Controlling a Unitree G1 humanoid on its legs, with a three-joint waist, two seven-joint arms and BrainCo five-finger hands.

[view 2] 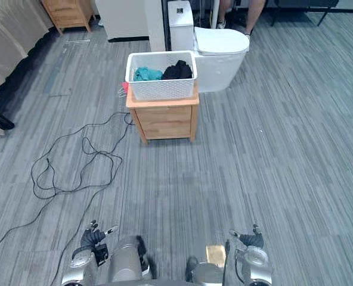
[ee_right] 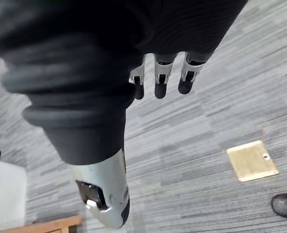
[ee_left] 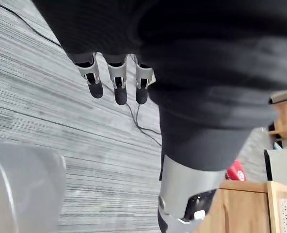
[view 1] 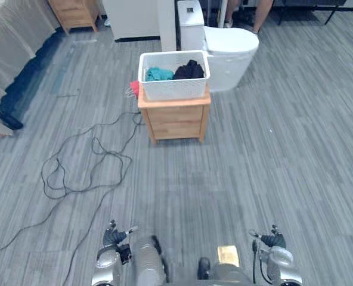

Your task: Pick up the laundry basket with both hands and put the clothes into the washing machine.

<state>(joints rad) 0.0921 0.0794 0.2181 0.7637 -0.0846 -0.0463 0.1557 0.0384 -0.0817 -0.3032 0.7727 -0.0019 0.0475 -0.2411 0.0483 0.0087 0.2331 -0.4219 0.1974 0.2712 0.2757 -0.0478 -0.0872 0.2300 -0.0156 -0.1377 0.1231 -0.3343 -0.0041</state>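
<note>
A white laundry basket (view 1: 174, 83) stands on a small wooden nightstand (view 1: 175, 116) some way ahead of me. Inside it lie a teal garment (view 1: 159, 74) and a black garment (view 1: 189, 70). Something red (view 1: 135, 88) lies on the floor behind the nightstand's left side. My left hand (view 1: 114, 236) and right hand (view 1: 273, 239) hang low at the near edge of the eye views, far from the basket. Each is empty, with the fingers of the left hand (ee_left: 117, 81) and of the right hand (ee_right: 160, 80) straight and relaxed above the grey floor.
A white toilet (view 1: 227, 50) stands right behind the nightstand, with a person's legs (view 1: 248, 15) beyond it. A white unit (view 1: 135, 18) and a wooden cabinet (view 1: 75, 12) are at the back left. A bed's edge (view 1: 12, 53) runs along the left. A brass floor plate (ee_right: 252, 160) lies near my feet.
</note>
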